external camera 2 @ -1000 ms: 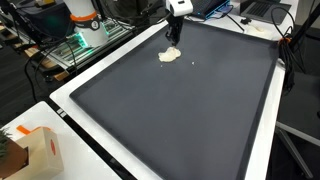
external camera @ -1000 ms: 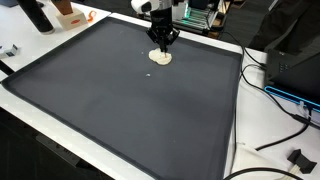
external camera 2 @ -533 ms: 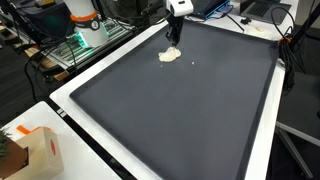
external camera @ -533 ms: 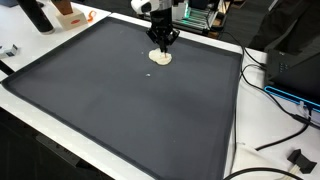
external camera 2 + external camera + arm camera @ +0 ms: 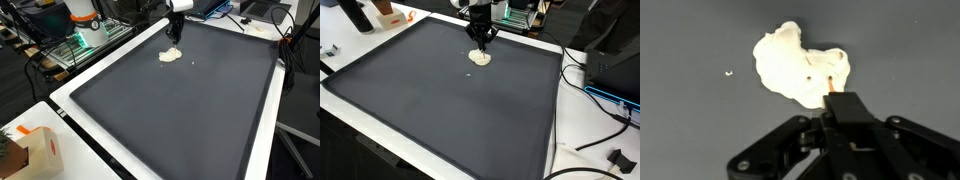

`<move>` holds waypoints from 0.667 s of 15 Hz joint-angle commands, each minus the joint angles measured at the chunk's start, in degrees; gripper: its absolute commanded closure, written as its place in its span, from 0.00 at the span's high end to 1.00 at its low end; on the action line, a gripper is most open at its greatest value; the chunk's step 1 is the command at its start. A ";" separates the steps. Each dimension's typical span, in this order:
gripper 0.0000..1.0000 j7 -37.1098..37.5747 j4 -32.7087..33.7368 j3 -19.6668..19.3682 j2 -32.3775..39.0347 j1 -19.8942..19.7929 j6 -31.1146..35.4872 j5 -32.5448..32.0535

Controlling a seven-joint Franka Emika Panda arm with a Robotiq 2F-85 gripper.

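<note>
Up at the 12 o'clock end of the big dark grey rubbery mat (image 5: 450,115) sat the cream-coloured, flattened lump of dough (image 5: 480,58). It was lying flat on the mat, not far from the white table rim (image 5: 563,70) that framed it. The black Robotiq gripper (image 5: 480,40) hung straight down right over the lump, and both exterior views put its tip at the lump's far edge (image 5: 173,33).

From the wrist camera, the gripper (image 5: 843,100) came in from 6 o'clock and its jaws looked pressed together into one dark block, with no gap I could make out. A thin tan sliver poked out at the tip, right where it met the dough (image 5: 795,65), but it was too small for me to say what it was. The lump stretched from about 9 to 12 o'clock of the fingertips, and it had a couple of tiny dark dots on top.

One small white crumb (image 5: 728,73) lay on the mat at 9 o'clock of the lump, clearly apart from it; in an exterior view it showed at roughly 7 o'clock (image 5: 470,72).

Off the mat, an orange-and-white cardboard box (image 5: 40,150) stood on a corner of the table, and black cables (image 5: 592,125) trailed along one side.
</note>
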 commanded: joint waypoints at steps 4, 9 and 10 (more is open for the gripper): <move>0.03 4.67 -3.41 -0.57 -6.93 0.34 -0.45 -1.80; 0.03 9.97 -4.60 -0.62 -10.47 0.04 -1.57 -2.25; 0.03 10.63 -4.88 -0.58 -11.16 -0.05 -1.81 -2.16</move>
